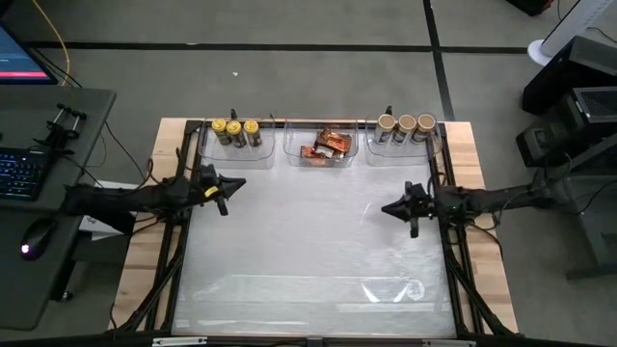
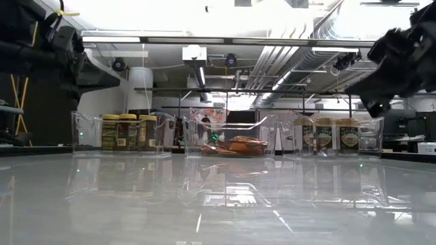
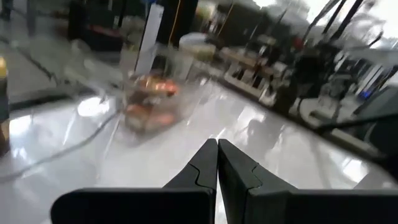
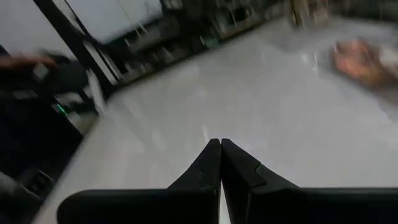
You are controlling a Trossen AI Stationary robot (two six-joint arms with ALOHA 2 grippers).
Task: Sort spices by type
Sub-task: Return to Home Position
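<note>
The left tool [image 3: 217, 147] has its 2 fingers pressed together with nothing between them, and the right tool [image 4: 221, 144] is closed and empty in the same way. From above, each sits over its own side of the white bench [image 1: 308, 260], tips pointing toward the middle, well apart from each other and from the spices. Along the far edge stand 3 clear bins: the left bin [image 1: 205, 152] holds 3 yellow-lidded jars [image 1: 234, 130], the middle bin [image 1: 289, 154] holds the orange packets [image 1: 324, 146] in a loose heap, and the right bin [image 1: 439, 149] holds 3 tan-lidded jars [image 1: 406, 125]. Only the low view shows the jars upright in rows with their labels facing out, and both arms raised clear of the bench. The left wrist view catches the packets in their bin, blurred.
</note>
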